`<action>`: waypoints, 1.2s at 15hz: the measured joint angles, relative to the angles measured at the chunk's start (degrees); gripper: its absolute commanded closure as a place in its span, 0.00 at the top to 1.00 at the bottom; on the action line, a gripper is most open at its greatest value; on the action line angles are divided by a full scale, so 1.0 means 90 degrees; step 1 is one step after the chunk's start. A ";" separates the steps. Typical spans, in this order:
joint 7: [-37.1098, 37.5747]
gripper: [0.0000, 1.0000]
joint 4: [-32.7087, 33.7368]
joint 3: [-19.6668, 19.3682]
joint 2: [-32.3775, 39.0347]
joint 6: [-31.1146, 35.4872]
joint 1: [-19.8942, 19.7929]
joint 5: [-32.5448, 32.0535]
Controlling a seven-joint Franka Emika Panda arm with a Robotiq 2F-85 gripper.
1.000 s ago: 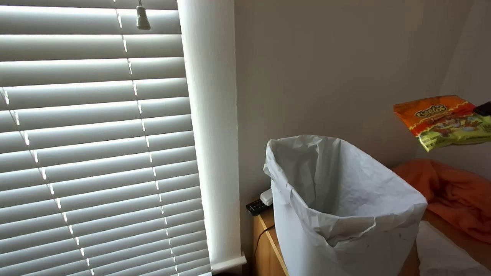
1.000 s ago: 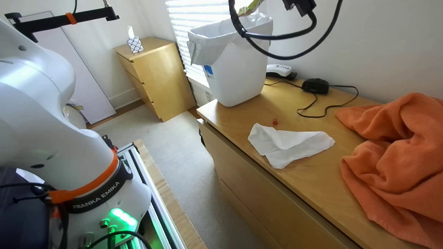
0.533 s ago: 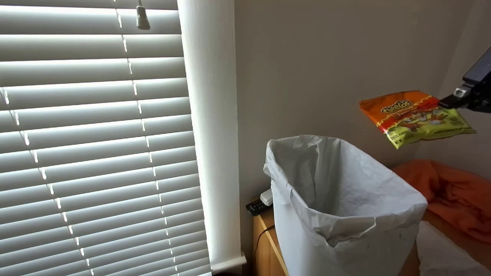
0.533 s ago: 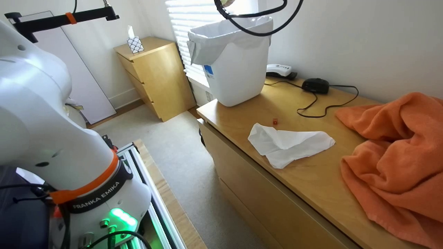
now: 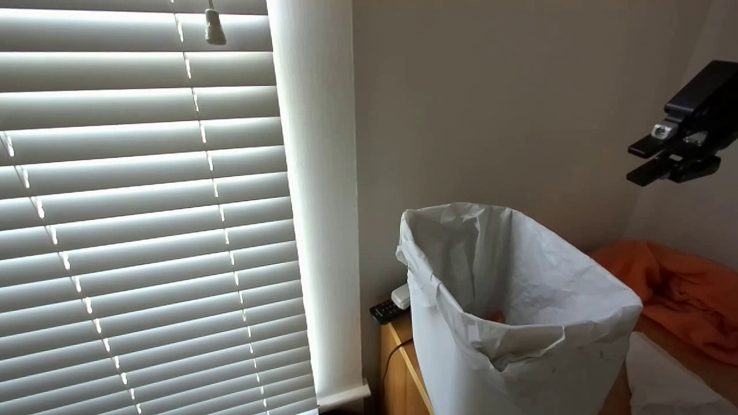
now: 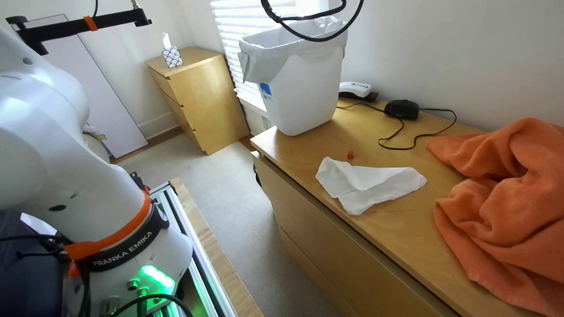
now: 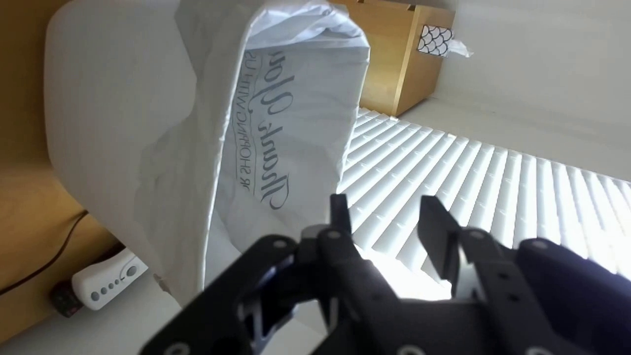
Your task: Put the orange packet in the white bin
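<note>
Here, only an orange scrap of the packet (image 5: 497, 317) shows inside the bin (image 5: 519, 369), lower right in an exterior view, the rest hidden; upper right, the gripper (image 5: 637, 163), partly cut off, has its fingers parted.

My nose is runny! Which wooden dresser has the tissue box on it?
The far dresser, in an exterior view, has the tissue box on top; the near dresser holds the white bin and orange cloth instead.
</note>
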 measured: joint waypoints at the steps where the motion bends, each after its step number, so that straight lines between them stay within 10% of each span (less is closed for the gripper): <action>1: 0.0003 0.79 0.0003 -0.0001 -0.0002 0.0000 -0.0001 0.0000; 4: 0.0006 0.99 0.0011 -0.0002 -0.0026 0.0000 -0.0002 0.0000; 18: 0.1439 1.00 0.0701 -0.0029 -0.0857 0.0079 -0.0151 -0.1210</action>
